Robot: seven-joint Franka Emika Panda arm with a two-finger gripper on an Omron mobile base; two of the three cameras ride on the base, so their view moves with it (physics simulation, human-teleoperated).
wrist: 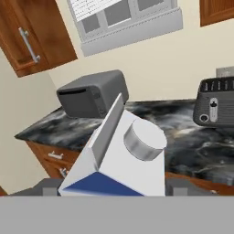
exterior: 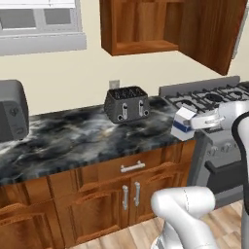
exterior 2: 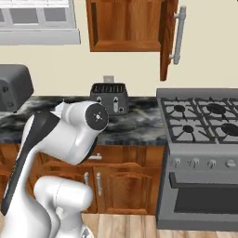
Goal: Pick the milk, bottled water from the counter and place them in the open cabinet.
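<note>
Left base view: gripper [exterior: 194, 122] pinching the milk [exterior: 183, 123], lifted off the counter [exterior: 73, 141] by the stove [exterior: 209, 97]; cabinet [exterior: 141, 29] overhead, empty (water unseen).

Right base view: the toaster [exterior 2: 109, 96] sits right under the cabinet.

Hand view: milk fills the jaws, toaster oven [wrist: 91, 93] beyond.

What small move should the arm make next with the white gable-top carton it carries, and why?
Probably lift it up and leftward towards the reddish-brown wall cabinet. The gripper is shut on the white blue-banded milk carton, tilted and clear of the marbled black-and-grey counter, at the counter's right end by the stove. The open shelf sits well above it.
</note>
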